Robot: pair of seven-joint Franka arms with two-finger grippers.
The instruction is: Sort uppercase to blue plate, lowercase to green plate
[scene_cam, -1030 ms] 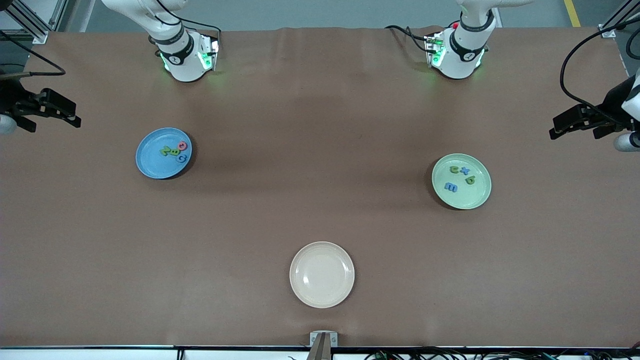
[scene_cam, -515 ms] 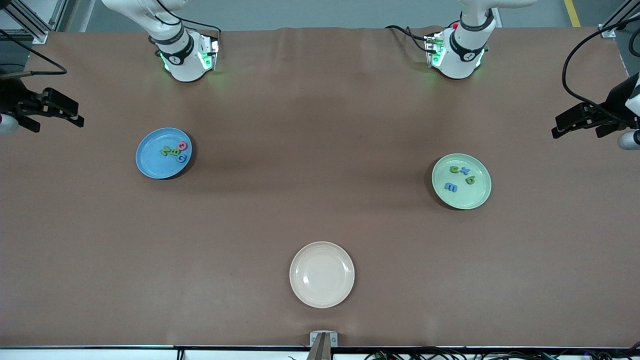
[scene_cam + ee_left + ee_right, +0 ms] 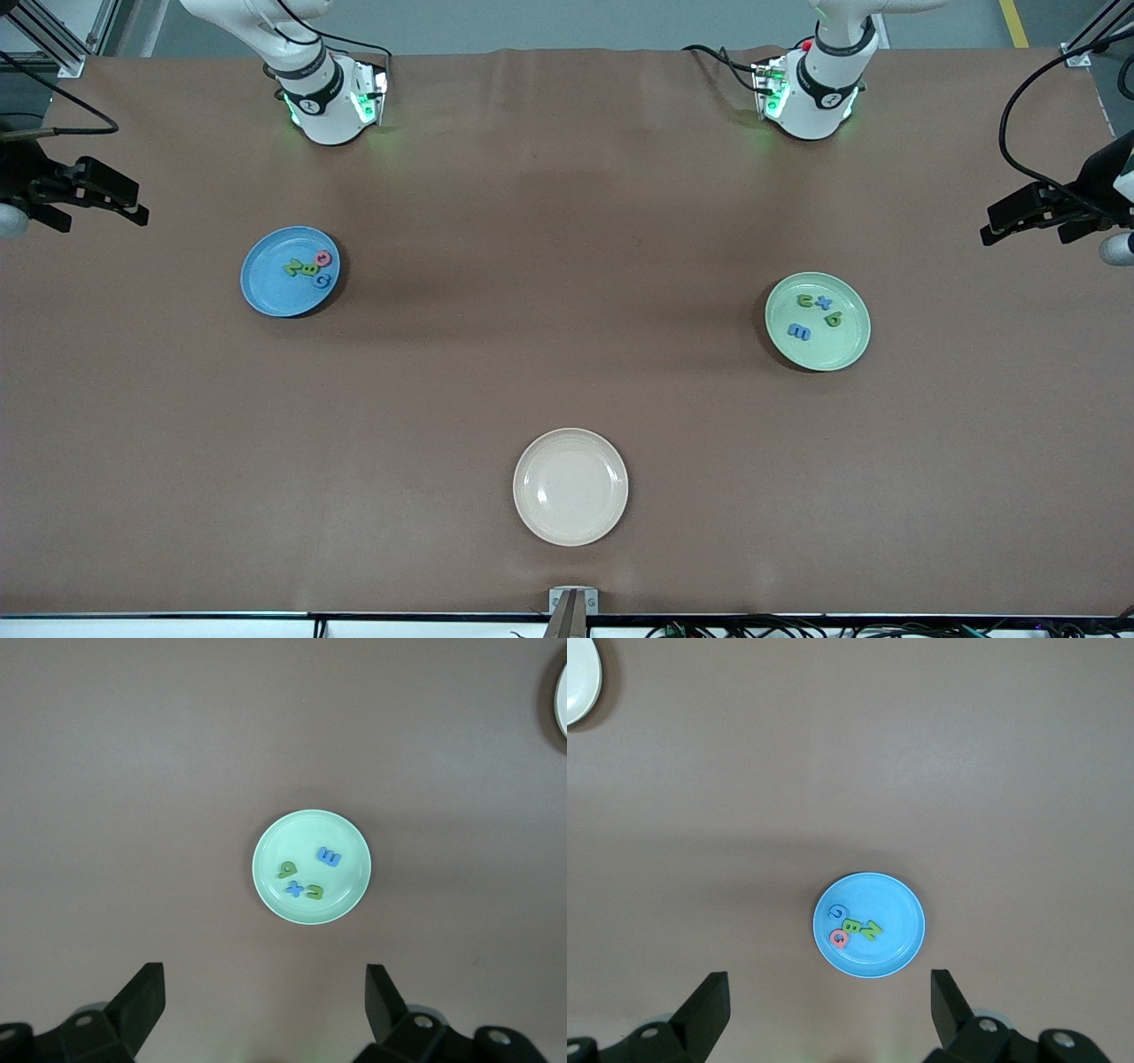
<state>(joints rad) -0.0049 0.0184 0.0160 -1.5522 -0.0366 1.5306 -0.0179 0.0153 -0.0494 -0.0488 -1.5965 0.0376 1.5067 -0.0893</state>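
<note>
The sorting looks finished to me: all four capitals sit in the blue plate (image 3: 289, 271), toward the right arm's end of the table, with the green N (image 3: 291, 266), green B (image 3: 309, 269), pink-red Q (image 3: 324, 259) and blue G (image 3: 323, 280) huddled together near one rim. The four small letters lie in the pale green plate (image 3: 818, 321) toward the left arm's end: the green u (image 3: 805, 300), the blue cross-shaped t (image 3: 826, 301), the green b (image 3: 833, 319) and the blue m (image 3: 799, 332), spread a little apart from one another. The cream plate (image 3: 570, 486), nearest the front camera, holds nothing, which fits it having served as the supply dish. Both arms are parked out at the table's ends, waiting. The right gripper (image 3: 824, 1014) hangs high with its fingers spread wide and empty, looking down on the blue plate; the left gripper (image 3: 261, 1010) is likewise splayed open with nothing in it, above the green plate. I'd say they are drawn back so as not to disturb the letters.
</note>
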